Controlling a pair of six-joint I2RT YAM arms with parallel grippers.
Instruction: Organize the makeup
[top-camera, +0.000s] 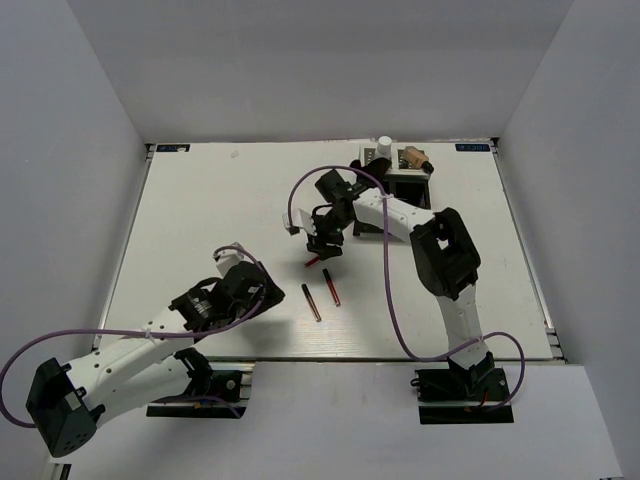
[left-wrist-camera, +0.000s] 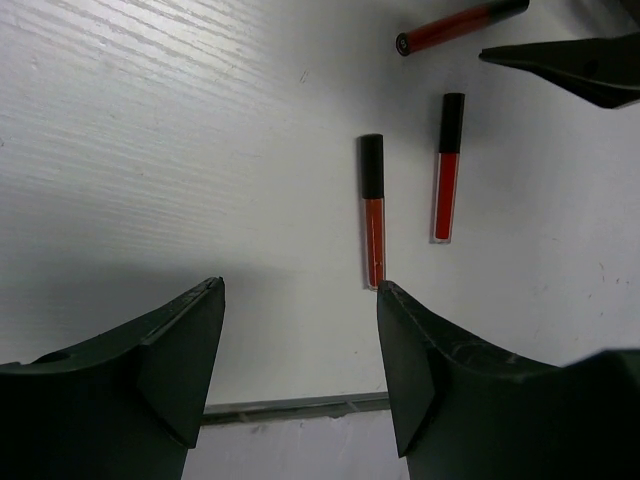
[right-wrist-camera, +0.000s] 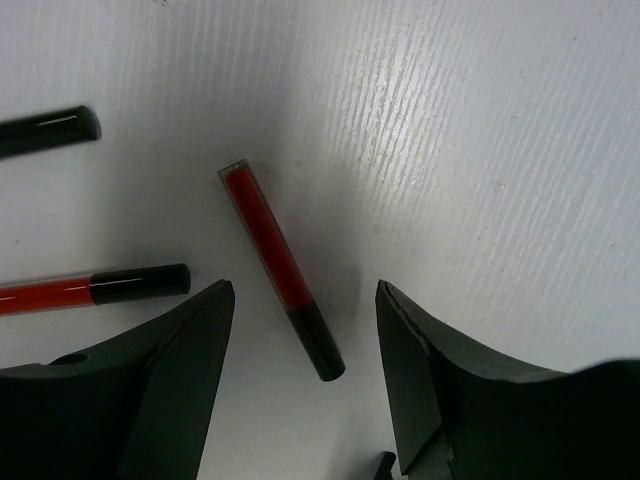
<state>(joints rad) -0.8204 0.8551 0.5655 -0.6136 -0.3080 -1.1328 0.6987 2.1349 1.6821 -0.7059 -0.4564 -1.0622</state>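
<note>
The red-black pencil is seen lying flat on the table just beneath the right gripper, whose jaws are spread and empty, its long axis running aslant between them.

our left arm and right arm are white with black joints, thin purple cables beside them, and dark fingers.

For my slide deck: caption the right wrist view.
Open right gripper hovers over a red tube lying on the table.
</note>
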